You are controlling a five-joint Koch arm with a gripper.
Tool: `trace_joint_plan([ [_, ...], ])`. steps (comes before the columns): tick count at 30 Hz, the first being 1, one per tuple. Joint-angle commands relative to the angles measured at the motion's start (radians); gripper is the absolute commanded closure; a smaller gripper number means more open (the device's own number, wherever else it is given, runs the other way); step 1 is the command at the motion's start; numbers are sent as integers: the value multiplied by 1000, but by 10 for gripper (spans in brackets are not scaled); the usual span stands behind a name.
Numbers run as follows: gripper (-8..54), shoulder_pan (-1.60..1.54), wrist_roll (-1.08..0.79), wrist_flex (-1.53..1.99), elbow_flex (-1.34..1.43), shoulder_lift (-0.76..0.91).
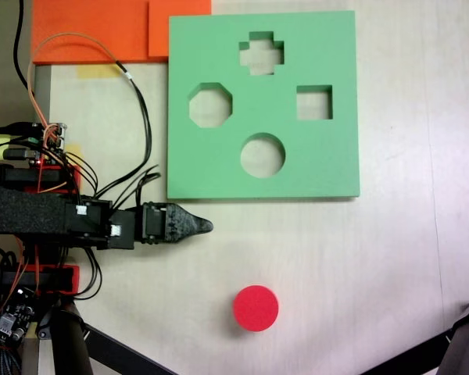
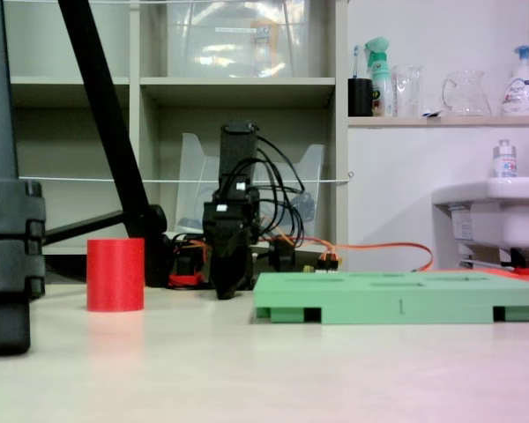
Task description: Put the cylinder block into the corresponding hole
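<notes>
Green foam board [image 1: 328,156] flat on the table, circular cutout [image 1: 263,155] empty near its lower edge in a fixed view. Gripper [image 1: 205,226] just below the board's lower left corner, tip pointing right, jaws slightly open, nothing between them. Red cylinder block [image 1: 255,308] upright, well below the board, apart from the fingertips, lower right of them.

Gripper [image 1: 205,226] jaw gap hidden
</notes>
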Motion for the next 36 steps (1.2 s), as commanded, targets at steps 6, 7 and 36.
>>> trace_joint_plan([
  [6,104,11,6,29,69,77],
  [7,99,12,20,12,71,77],
  [36,5,155,1707,-1750,9,-963],
])
